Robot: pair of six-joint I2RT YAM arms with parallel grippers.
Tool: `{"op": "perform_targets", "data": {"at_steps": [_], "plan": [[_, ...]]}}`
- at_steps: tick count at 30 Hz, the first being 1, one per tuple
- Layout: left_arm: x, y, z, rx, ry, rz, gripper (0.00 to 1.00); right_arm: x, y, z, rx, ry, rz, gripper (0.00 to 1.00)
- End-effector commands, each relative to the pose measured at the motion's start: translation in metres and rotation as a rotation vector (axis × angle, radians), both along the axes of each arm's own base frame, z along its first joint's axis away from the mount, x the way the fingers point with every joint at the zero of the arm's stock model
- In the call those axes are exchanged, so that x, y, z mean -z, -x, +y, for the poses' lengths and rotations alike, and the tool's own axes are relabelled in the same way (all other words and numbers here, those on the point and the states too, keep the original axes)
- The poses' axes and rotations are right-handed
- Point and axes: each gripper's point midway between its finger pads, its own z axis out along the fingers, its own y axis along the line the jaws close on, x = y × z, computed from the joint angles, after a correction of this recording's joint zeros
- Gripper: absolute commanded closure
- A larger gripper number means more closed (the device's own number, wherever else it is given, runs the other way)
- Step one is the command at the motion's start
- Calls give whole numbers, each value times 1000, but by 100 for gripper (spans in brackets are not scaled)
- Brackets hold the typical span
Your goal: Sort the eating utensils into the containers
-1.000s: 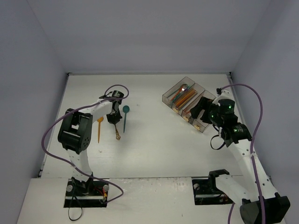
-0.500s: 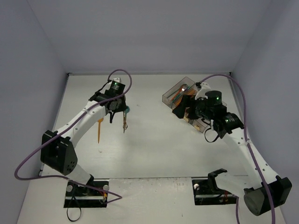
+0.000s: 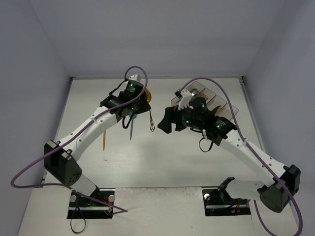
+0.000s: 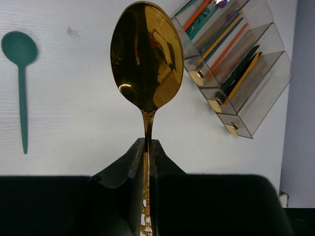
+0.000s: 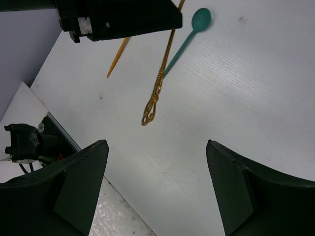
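Note:
My left gripper is shut on the handle of a gold spoon, held above the table with its bowl up in the left wrist view. From above, the gold spoon hangs beside the left gripper near the table's middle. My right gripper stands open with nothing in it, and the gold spoon's ornate handle end hangs just ahead of it. Seen from above, the right gripper sits right of the spoon. A teal spoon and an orange utensil lie on the table. The containers hold several utensils.
The right arm crosses in front of the containers at the back right and hides most of them from above. The teal spoon lies partly under the left arm. The table's near-left edge shows in the right wrist view.
The left arm has lifted the gold spoon off the table and carried it right. The right arm has swung left from over the containers to face it.

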Motion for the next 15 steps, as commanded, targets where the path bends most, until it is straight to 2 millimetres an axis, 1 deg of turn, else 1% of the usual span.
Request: {"op": "perform_targets", "data": {"at_steps": [1,5,8,9,12,13,15], "plan": [[-75,2,-22,-9,220,-153,100,-32,-18,19,26,-59,-118,25],[-83,13,-32,16,257,-169,100,-27,-23,23,44,-50,-120,30],[-84,18,-38,28,277,-180,100,-22,-26,24,58,-40,-111,40],[-86,19,-40,30,287,-185,100,-20,-28,23,68,-36,-109,42],[-85,23,-43,40,293,-184,100,-25,-34,25,90,-51,-132,47],[-86,24,-45,44,294,-185,100,-26,-35,25,97,-53,-134,50],[-85,26,-47,49,297,-186,100,-27,-37,24,109,-56,-139,60]]}}
